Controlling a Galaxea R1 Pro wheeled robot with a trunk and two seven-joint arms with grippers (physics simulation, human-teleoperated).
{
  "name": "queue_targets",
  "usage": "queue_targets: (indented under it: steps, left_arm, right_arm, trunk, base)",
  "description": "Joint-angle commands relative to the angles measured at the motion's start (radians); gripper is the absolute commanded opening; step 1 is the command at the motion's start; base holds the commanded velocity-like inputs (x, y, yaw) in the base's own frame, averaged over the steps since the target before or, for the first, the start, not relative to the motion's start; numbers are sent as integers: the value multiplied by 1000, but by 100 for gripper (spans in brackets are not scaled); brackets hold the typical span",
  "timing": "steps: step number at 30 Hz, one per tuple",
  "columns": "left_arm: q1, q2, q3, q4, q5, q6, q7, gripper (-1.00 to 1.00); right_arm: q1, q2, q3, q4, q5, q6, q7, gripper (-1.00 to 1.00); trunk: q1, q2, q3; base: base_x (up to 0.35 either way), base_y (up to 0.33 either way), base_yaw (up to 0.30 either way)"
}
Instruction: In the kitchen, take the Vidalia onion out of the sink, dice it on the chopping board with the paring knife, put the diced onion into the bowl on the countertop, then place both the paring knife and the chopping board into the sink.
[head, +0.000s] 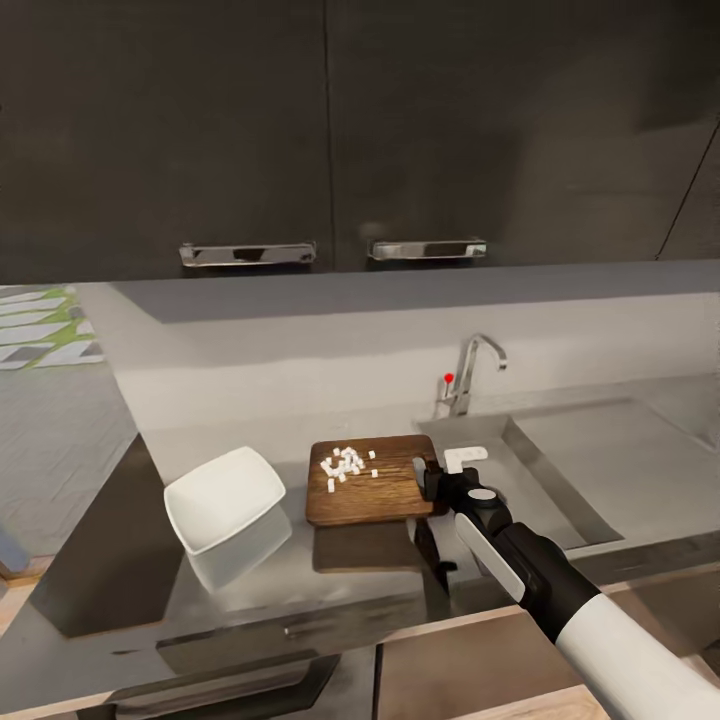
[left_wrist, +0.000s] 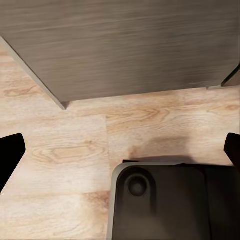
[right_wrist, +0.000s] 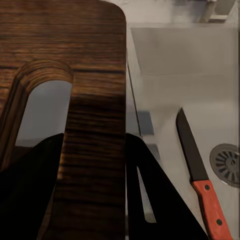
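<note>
Above the reflective grey bench, your right pincer is clamped on the slotted end of the rectangular dark-brown wooden chopping board; the right wrist view has the strip of wood beside the oval slot running between the two dark fingers. Tiny white onion cubes lie clustered on the board, toward its 11 o'clock corner. The glossy white squarish bowl sits at the board's 9 o'clock, near but apart. The small red-handled paring knife already lies in the grey steel sink, near the drain. So you appear to be at the step of emptying the dice into the bowl. The next move probably calls for keeping the raised board level, carrying it over the bowl and tipping gently. Your left pincer hangs open above the wooden floor.
</note>
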Motion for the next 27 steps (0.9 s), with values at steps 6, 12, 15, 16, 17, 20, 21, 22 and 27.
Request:
queue_targets:
  steps: [6,12,15,16,17,20,21,22,27]
  left_arm:
    - [0,1,-8,-2,8,-1,5,100]
    - [0,1,-8,-2,8,-1,5,100]
    - [0,1,-8,-2,8,-1,5,100]
    - [0,1,-8,-2,8,-1,5,100]
    - [0,1,-8,-2,8,-1,5,100]
    - [0,1,-8,-2,8,-1,5,100]
    - [0,1,-8,-2,8,-1,5,100]
    - [0,1,-8,-2,8,-1,5,100]
    - [0,1,-8,-2,8,-1,5,100]
  right_arm:
    - [-2,-1,4,-2,-10,2,-9,-100]
    - [-1,-1,4,-2,-10,2,-9,-100]
    - [-2,-1,4,-2,-10,2,-9,-100]
    - [-2,-1,4,-2,-10,3,-9,-100]
    - [-1,-1,4,-2,-10,2,-9,-100]
    - [-1,4,4,-2,-10,3,-9,-100]
    - [-1,6,4,-2,-10,3,-9,-100]
    - [-1,7,4,-2,-10,3,-9,-100]
    - [-2,8,4,-2,-10,3,-9,-100]
  trunk:
    - [1,-2,8]
    - [1,-2,17]
    - [1,-2,22]
    - [1,-2,24]
    - [1,-2,25]
    - [1,-2,30]
    - [1,-2,32]
    - [1,-2,33]
    - [1,-2,41]
  base:
    - [0,7,-82]
    - [0,134,-80]
    - [0,72,3]
    - [0,23,78]
    - [0,12,104]
    - [0,3,123]
    - [0,1,129]
    - [0,0,130]
    - [0,0,131]
